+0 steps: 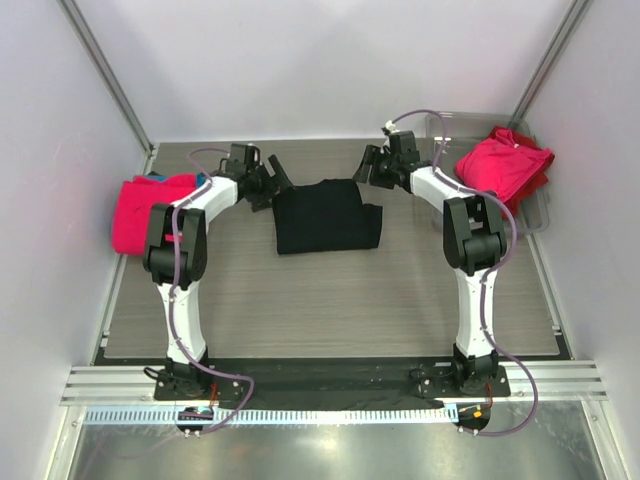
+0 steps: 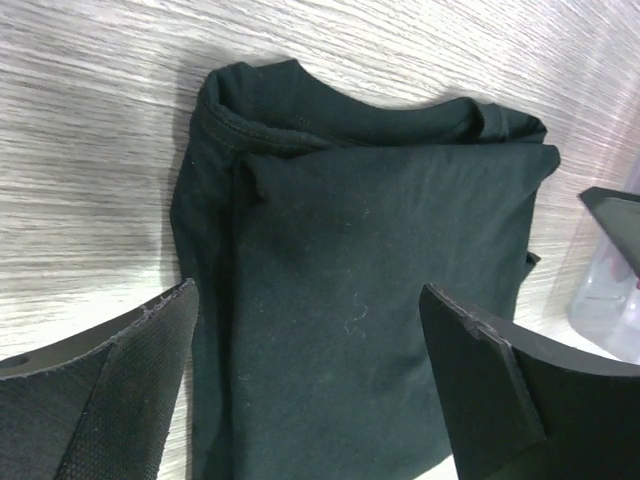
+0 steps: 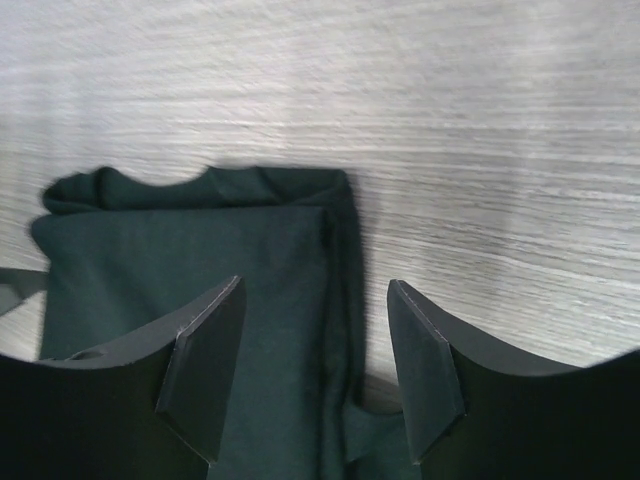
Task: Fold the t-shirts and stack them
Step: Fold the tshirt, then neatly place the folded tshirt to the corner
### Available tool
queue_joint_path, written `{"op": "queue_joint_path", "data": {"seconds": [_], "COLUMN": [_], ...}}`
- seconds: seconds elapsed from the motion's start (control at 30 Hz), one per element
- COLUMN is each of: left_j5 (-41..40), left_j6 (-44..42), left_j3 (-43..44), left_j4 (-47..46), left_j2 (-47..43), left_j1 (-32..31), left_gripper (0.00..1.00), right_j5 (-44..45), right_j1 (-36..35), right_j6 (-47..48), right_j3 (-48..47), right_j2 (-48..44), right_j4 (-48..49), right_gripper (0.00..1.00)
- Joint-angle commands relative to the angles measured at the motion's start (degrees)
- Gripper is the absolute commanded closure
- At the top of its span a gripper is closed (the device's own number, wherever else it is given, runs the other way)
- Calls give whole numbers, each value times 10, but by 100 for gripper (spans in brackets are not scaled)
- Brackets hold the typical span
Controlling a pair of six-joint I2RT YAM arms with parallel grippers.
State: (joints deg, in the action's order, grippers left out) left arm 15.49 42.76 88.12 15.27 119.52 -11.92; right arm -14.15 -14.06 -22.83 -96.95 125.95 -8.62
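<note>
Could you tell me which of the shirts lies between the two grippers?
The black t-shirt, folded mid-table; the pink pile sits far left, the red-pink heap far right.

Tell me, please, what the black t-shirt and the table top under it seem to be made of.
Black t-shirt: soft matte knit, probably cotton; it creases, shows a stitched collar seam and faint lint. Table top: likely grey wood-grain laminate, given its even streaks and slight sheen, though real wood is possible.
</note>
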Motion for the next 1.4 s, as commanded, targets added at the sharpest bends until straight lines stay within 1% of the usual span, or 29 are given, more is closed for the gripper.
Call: {"op": "queue_joint_path", "data": {"seconds": [0.0, 0.13, 0.23, 0.27, 0.3, 0.33, 0.37, 0.4, 0.43, 0.5, 0.53, 0.57, 0.6, 0.63, 0.67, 0.73, 0.77, 0.87, 0.97, 1.1, 1.17, 1.23, 1.27, 1.33, 1.37], "left_j5": [-26, -30, -56, -70, -121, -146, -181, -228, -255, -302, -349, -369, -395, -418, -461, -501, -539, -591, -626, -679, -680, -666, -657, -636, -629], "left_j6": [-21, -23, -31, -48, -56, -65, -85, -97, -107, -133, -142, -153, -160, -172, -179, -189, -195, -218, -233, -258, -256, -260, -261, -265, -266], "left_j3": [0, 3, -11, -25, -31, -36, -34, -27, -1, 30, 55, 66, 80, 112, 126, 166, 177, 209, 242, 277, 291, 293, 293, 298, 300], "left_j4": [-7, -6, -5, 4, 11, 20, 47, 65, 108, 151, 182, 197, 214, 250, 265, 301, 309, 322, 338, 343, 364, 365, 365, 371, 373], "left_j2": [5, 19, 1, -19, -32, -42, -53, -53, -49, -26, -16, -7, 19, 32, 43, 79, 90, 124, 152, 186, 206, 213, 215, 224, 227], "left_j1": [2, 2, 1, 1, 0, 0, 0, 0, 0, 0, 0, 0, 0, 0, 0, 0, 0, 1, 4, 9, 16, 24, 28, 33, 33], "left_gripper": [9, 12, 11, 10, 10, 9, 15, 18, 19, 26, 28, 29, 29, 28, 28, 28, 28, 29, 28, 25, 26, 31, 44, 62, 79], "right_j5": [-24, -24, -31, -32, -36, -38, -40, -42, -41, -36, -33, -33, -32, -36, -42, -46, -47, -47, -48, -47, -47, -47, -47, -45, -44], "right_j1": [2, 2, 2, 3, 1, 1, 0, -1, -2, -3, -2, -3, -3, -3, -3, -3, -3, -3, -3, -2, -2, -2, -3, -2, -3], "right_j6": [23, 21, 17, 14, 11, 10, 7, 6, 5, 7, 7, 7, 5, 4, 3, 0, 0, -3, -4, -2, -4, -5, -4, -4, -3], "right_j3": [-16, -28, -32, -32, -31, -31, -31, -27, -24, -11, -7, -4, -3, 1, 1, 7, 9, 17, 18, 20, 20, 21, 21, 23, 24], "right_j2": [23, 43, 54, 56, 58, 61, 62, 61, 60, 56, 54, 50, 49, 47, 44, 40, 37, 32, 32, 34, 36, 36, 35, 33, 32], "right_j4": [12, 11, 13, 15, 17, 19, 20, 21, 22, 25, 28, 30, 32, 34, 35, 42, 44, 52, 54, 55, 55, 55, 55, 57, 56], "right_gripper": [36, 37, 40, 40, 41, 41, 42, 42, 43, 44, 44, 44, 44, 44, 44, 45, 45, 45, 45, 44, 44, 45, 45, 45, 46]}}
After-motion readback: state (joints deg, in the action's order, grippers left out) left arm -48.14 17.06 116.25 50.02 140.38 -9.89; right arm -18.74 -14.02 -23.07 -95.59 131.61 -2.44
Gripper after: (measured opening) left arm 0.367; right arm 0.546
